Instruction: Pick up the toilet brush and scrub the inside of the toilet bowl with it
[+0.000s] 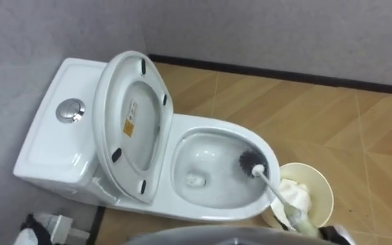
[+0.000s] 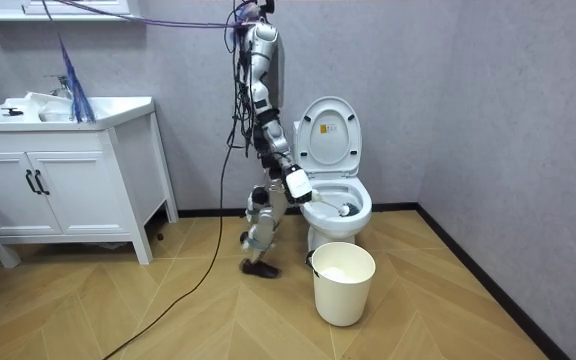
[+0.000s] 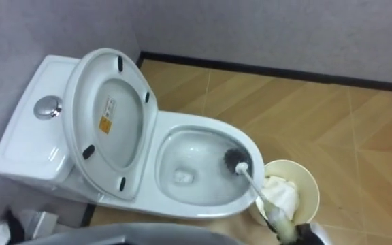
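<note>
Cream bucket stands on the wooden floor just before the front of the toilet, with something white and crumpled inside it. That floor is laid in a herringbone pattern and meets grey walls at a dark skirting behind the toilet. The toilet is white, its seat and lid raised and leaning back over the tank, whose top carries a round chrome flush button. Well off to the toilet's side, at the room view's left, a white counter stands against the same wall. The robot stands between that counter and the toilet, close beside the bowl and facing it side-on. Its right arm reaches down over the toilet's rim, and the right robot hand is closed round the handle of the toilet brush. The brush slants down from that hand into the bowl. Its dark bristle head lies against the inner wall at the toilet's front end, and its white handle rises over the rim on the bucket's side. The left robot hand shows low beside the tank end of the toilet; whether it is open or closed cannot be told
</note>
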### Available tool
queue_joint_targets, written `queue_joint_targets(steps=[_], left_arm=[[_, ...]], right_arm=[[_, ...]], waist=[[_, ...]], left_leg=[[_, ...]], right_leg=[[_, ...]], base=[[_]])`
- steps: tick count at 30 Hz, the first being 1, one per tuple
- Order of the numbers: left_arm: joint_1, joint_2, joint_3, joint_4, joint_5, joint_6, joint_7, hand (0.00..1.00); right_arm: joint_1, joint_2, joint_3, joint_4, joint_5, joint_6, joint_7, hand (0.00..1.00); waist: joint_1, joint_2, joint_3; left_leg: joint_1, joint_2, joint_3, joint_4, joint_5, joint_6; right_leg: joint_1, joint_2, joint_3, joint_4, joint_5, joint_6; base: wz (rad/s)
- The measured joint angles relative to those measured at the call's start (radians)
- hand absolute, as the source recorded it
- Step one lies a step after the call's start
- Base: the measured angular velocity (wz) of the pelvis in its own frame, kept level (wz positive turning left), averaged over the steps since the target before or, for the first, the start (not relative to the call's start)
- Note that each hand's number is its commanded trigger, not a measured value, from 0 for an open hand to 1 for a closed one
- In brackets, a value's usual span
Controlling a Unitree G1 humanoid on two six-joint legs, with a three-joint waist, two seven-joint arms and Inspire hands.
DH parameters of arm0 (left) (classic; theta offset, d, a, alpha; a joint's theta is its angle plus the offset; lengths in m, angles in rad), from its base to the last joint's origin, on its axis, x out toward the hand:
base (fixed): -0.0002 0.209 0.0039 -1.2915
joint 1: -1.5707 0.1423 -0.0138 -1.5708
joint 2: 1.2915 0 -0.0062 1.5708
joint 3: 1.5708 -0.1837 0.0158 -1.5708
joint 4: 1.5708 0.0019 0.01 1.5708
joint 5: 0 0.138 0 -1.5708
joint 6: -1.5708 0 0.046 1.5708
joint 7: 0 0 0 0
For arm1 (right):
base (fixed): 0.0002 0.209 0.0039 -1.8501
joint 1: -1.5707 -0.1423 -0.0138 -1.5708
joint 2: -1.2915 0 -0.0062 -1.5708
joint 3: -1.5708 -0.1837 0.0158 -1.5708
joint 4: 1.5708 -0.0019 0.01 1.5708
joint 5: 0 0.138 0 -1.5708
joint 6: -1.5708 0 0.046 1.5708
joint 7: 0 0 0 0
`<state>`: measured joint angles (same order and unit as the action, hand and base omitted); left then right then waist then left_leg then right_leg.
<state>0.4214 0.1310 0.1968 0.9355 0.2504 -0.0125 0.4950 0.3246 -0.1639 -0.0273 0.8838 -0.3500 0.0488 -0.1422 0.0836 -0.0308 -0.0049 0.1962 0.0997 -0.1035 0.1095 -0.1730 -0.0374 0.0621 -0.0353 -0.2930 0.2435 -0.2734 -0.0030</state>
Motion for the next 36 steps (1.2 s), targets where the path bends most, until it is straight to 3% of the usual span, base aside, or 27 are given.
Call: queue_joint_targets(steps=[1,2,3,4,7,12,16,20,26,36], left_arm=[[0.0,-0.012,0.037,0.036,-0.057,0.008,-0.007,0.0],[0.006,-0.009,0.045,0.044,-0.088,0.009,-0.007,0.0],[-0.004,-0.007,0.045,0.06,-0.14,0.008,-0.007,0.0],[-0.018,-0.007,0.038,0.074,-0.183,0.007,-0.007,0.0],[-0.046,-0.007,0.037,0.073,-0.25,-0.002,-0.006,0.0],[-0.059,-0.006,0.04,0.077,-0.259,-0.001,-0.006,0.0],[-0.058,-0.005,0.045,0.079,-0.261,-0.001,-0.008,0.0],[-0.067,-0.006,0.037,0.079,-0.261,-0.001,-0.008,0.0],[-0.084,-0.006,0.037,0.079,-0.252,-0.001,-0.008,0.0],[-0.12,-0.006,0.013,0.08,-0.214,-0.001,-0.029,0.0]], right_arm=[[0.01,0.009,-0.004,-0.01,0.003,-0.012,-0.02,1.0],[0.022,0.018,-0.007,-0.011,0.009,-0.012,-0.029,1.0],[0.034,0.021,-0.008,-0.002,0.031,-0.012,-0.039,1.0],[0.034,0.02,-0.012,0.006,0.05,-0.014,-0.048,1.0],[0.017,0.02,-0.025,0.021,0.075,-0.04,-0.073,1.0],[0.01,0.02,-0.059,0.02,0.065,-0.059,-0.116,1.0],[0.017,0.02,-0.06,0.021,0.065,-0.069,-0.135,1.0],[0.015,0.021,-0.06,0.048,0.065,-0.092,-0.149,1.0],[0.015,0.021,-0.06,0.053,0.065,-0.095,-0.176,1.0],[0.006,0.024,-0.059,0.046,0.024,-0.107,-0.208,1.0]], waist=[[-0.025,-0.001,0.0003],[-0.032,0.002,0.0046],[-0.05,-0.013,0.0154],[-0.06,-0.005,0.0163],[-0.052,0.007,0.0129],[-0.054,0.026,0.0096],[-0.067,0.028,0.0068],[-0.08,0.031,0.003],[-0.081,0.039,-0.0016],[-0.082,0.036,-0.0001]], left_leg=[[-0.01,0.024,0.005,0.026,-0.028,-0.046],[-0.013,0.024,0.028,0.032,-0.029,-0.047],[-0.011,0.021,0.083,0.035,-0.03,-0.044],[-0.009,0.02,0.124,0.032,-0.03,-0.045],[-0.012,0.003,0.186,0.02,-0.034,-0.039],[-0.02,-0.019,0.222,0.022,-0.046,-0.018],[-0.026,-0.026,0.251,0.02,-0.054,-0.005],[-0.015,-0.024,0.273,0.02,-0.055,-0.005],[-0.008,-0.025,0.294,0.017,-0.056,-0.003],[-0.007,-0.025,0.323,0.017,-0.056,-0.003]], right_leg=[[-0.004,0.004,-0.022,-0.001,0.069,-0.031],[0.011,0.004,-0.02,-0.001,0.069,-0.031],[0.03,0.005,-0.016,-0.009,0.069,-0.031],[0.035,0.005,0.017,-0.013,0.068,-0.029],[0.016,0.001,0.07,-0.019,0.061,-0.006],[-0.019,-0.013,0.104,0.016,0.052,0.017],[-0.044,-0.017,0.132,0.04,0.056,0.024],[-0.043,-0.011,0.152,0.032,0.067,0.022],[-0.048,-0.006,0.177,0.032,0.068,0.024],[-0.068,-0.001,0.208,0.048,0.067,0.024]], base=[[0.11],[0.52],[0.65],[0.56],[0.11],[-0.07],[-0.23],[-0.16],[-0.12],[-0.07]])
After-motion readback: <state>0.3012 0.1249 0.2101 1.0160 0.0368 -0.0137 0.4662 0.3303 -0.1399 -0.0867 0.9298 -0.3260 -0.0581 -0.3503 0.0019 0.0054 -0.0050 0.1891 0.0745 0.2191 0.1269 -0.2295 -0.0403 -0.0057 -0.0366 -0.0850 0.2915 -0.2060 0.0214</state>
